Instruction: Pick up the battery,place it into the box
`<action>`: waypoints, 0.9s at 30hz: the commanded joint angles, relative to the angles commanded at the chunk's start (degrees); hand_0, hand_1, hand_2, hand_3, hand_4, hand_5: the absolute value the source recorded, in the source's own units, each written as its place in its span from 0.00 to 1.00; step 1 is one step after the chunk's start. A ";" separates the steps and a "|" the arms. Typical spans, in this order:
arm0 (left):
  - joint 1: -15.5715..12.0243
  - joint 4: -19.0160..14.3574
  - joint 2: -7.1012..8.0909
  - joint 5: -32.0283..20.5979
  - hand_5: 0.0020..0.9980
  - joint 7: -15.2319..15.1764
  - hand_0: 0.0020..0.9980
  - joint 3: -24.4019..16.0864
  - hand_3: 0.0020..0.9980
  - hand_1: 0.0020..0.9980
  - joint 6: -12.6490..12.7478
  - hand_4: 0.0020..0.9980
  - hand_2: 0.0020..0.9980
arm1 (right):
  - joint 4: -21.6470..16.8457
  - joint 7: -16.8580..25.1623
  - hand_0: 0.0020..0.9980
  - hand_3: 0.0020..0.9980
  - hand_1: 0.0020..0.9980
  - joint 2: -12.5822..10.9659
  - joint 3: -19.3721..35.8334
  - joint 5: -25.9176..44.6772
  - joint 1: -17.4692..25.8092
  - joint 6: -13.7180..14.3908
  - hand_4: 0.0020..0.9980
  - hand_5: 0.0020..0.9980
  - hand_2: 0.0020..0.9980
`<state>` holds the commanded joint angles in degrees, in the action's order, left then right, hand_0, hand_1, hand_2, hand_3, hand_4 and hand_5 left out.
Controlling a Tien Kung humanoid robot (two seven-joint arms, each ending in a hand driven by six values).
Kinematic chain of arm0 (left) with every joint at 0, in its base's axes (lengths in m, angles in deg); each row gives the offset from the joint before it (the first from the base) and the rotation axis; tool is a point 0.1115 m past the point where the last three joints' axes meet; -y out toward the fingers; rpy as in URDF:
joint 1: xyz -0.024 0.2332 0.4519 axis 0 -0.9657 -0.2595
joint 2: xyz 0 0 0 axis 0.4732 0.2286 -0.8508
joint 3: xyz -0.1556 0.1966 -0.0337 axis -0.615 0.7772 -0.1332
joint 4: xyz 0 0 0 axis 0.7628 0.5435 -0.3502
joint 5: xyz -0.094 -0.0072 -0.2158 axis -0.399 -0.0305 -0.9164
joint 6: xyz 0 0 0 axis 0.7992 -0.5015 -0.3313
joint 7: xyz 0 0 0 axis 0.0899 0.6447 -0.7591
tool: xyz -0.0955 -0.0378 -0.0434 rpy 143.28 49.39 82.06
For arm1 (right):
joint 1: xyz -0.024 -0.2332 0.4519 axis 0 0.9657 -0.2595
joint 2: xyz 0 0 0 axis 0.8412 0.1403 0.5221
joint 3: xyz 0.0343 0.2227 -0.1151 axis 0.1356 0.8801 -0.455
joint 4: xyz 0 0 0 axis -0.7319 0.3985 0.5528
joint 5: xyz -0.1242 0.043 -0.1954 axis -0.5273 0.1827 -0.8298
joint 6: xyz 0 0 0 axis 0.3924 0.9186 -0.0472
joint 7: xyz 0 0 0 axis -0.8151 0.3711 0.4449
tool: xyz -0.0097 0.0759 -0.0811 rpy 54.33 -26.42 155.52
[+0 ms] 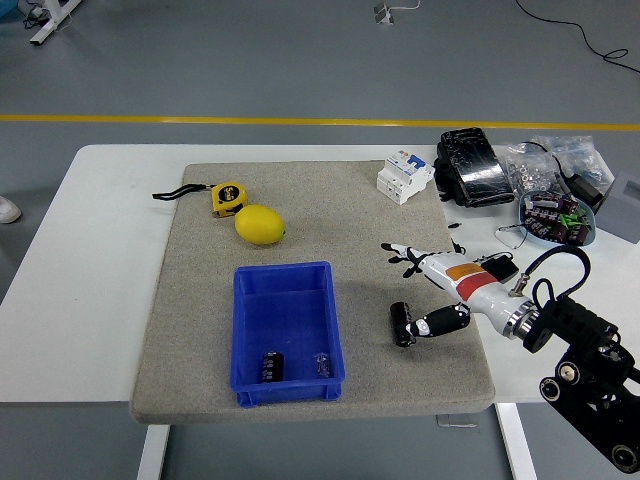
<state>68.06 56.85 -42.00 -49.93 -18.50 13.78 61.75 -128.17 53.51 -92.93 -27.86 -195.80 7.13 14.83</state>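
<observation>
A: How many batteries can you count?

B: Three. One black battery (402, 324) lies on the grey mat (200, 330), right of the blue box (288, 333); two more sit inside the box at its near end, a dark one (271, 366) and a paler one (321, 364).

A: And the hand?

B: One robot hand (430, 290), the right, reaches in low over the mat's right side, fingers spread and holding nothing, its thumb just beside the loose battery.

A: What else is on the tabletop (60, 280)?

B: One lemon (260, 224), one yellow tape measure (227, 198), one white circuit breaker (404, 176), one bowl of small parts (556, 220)
</observation>
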 joint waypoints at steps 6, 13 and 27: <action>-0.05 -0.04 -0.02 0.61 0.58 0.22 0.61 -0.27 0.59 0.63 -0.01 0.66 0.69 | 1.75 0.80 0.73 1.00 0.71 0.87 -0.81 0.43 0.08 0.99 1.00 0.26 0.82; -0.16 -0.28 0.01 0.75 0.59 0.57 0.61 0.16 0.59 0.63 0.23 0.66 0.69 | 4.64 2.56 0.71 1.00 0.71 2.17 -3.02 2.45 -0.84 3.18 1.00 0.23 0.81; -0.24 -0.27 -0.05 1.03 0.60 0.70 0.61 -0.02 0.59 0.63 0.26 0.65 0.68 | 7.99 3.69 0.68 0.99 0.70 2.13 -4.47 3.45 -0.94 3.99 1.00 0.22 0.80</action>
<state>67.82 56.59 -42.05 -48.90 -17.80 13.76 62.01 -120.18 57.20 -90.80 -32.34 -192.36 6.19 18.82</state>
